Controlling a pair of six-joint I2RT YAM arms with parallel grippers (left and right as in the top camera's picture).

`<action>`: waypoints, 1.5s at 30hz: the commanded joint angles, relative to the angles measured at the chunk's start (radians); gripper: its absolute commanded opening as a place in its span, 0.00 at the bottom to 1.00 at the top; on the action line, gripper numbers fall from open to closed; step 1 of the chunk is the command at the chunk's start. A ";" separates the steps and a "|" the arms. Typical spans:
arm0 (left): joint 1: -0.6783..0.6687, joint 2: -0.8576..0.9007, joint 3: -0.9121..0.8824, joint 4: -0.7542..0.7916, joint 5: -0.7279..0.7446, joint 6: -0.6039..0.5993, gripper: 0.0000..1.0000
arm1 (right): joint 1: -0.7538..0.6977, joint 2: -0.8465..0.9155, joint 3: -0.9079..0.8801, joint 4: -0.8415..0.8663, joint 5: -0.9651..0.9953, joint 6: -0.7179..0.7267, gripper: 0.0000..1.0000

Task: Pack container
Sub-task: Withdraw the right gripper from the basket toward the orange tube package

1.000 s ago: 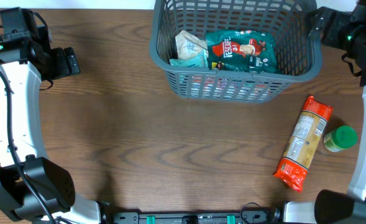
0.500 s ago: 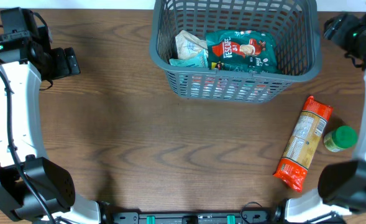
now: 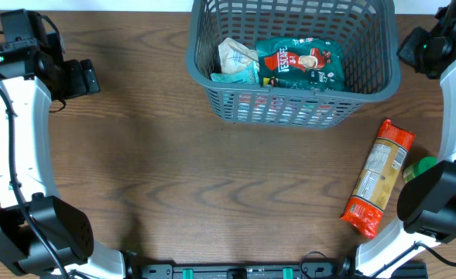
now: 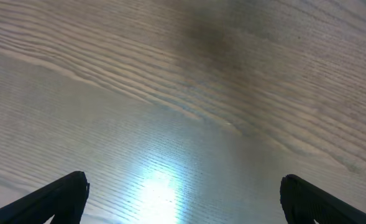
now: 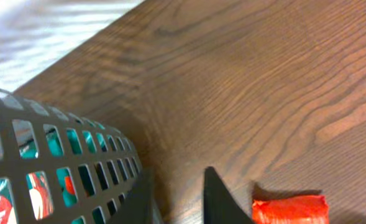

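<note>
Right gripper (image 5: 178, 179) is empty, its fingers drawn close with only a slim gap between them, and over the last second it has pulled back from the basket (image 3: 293, 108) to hang just off that basket's right rim. In its own camera the lattice wall sits close on its left, and the red end of the pasta pack (image 5: 288, 208) lies just ahead on its right. The arm's elbow has swung in too, and from overhead it now covers part of the jar (image 3: 427, 166), which lies beside the pasta pack, well back from the gripper toward the robot. Inside the basket a green bag (image 3: 301, 62) and a pale bag (image 3: 235, 58) already lie side by side. The retreat reads as the gripper being set beside the basket's right side to push the basket left. Left gripper (image 4: 183, 196) has not moved: it hangs spread wide over bare wood, the basket well off to its right.
</note>
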 commanded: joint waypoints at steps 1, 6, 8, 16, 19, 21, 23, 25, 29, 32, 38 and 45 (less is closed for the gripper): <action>-0.002 0.000 -0.002 -0.003 0.003 0.005 0.99 | 0.004 0.016 0.008 0.011 0.005 -0.002 0.08; -0.002 0.000 -0.002 -0.003 0.003 0.005 0.98 | 0.006 0.016 0.008 0.045 -0.072 -0.039 0.03; -0.002 0.000 -0.002 -0.003 0.003 0.005 0.99 | 0.008 0.016 0.008 0.058 -0.141 -0.084 0.03; -0.002 0.000 -0.002 -0.002 0.003 0.005 0.99 | 0.010 0.016 0.008 0.061 -0.307 -0.119 0.02; -0.002 0.000 -0.002 -0.002 0.003 0.006 0.99 | 0.015 0.016 0.008 0.061 -0.357 -0.142 0.02; -0.002 0.000 -0.002 -0.002 0.003 0.006 0.99 | 0.019 0.016 0.008 0.061 -0.362 -0.142 0.02; -0.002 0.000 -0.002 -0.002 0.003 0.006 0.99 | 0.024 0.016 0.008 0.061 -0.383 -0.159 0.02; -0.002 0.000 -0.002 -0.002 0.003 0.006 0.98 | 0.029 0.016 0.008 0.061 -0.416 -0.186 0.02; -0.002 0.000 -0.002 -0.002 0.003 0.006 0.98 | 0.044 0.016 0.008 0.061 -0.442 -0.216 0.02; -0.002 0.000 -0.002 -0.002 0.003 0.006 0.99 | 0.059 0.016 0.008 0.061 -0.447 -0.230 0.01; -0.002 0.000 -0.002 -0.002 0.003 0.006 0.98 | 0.092 0.016 0.008 0.068 -0.453 -0.246 0.02; -0.002 0.000 -0.002 -0.002 0.003 0.006 0.98 | 0.114 0.016 0.008 0.079 -0.453 -0.246 0.02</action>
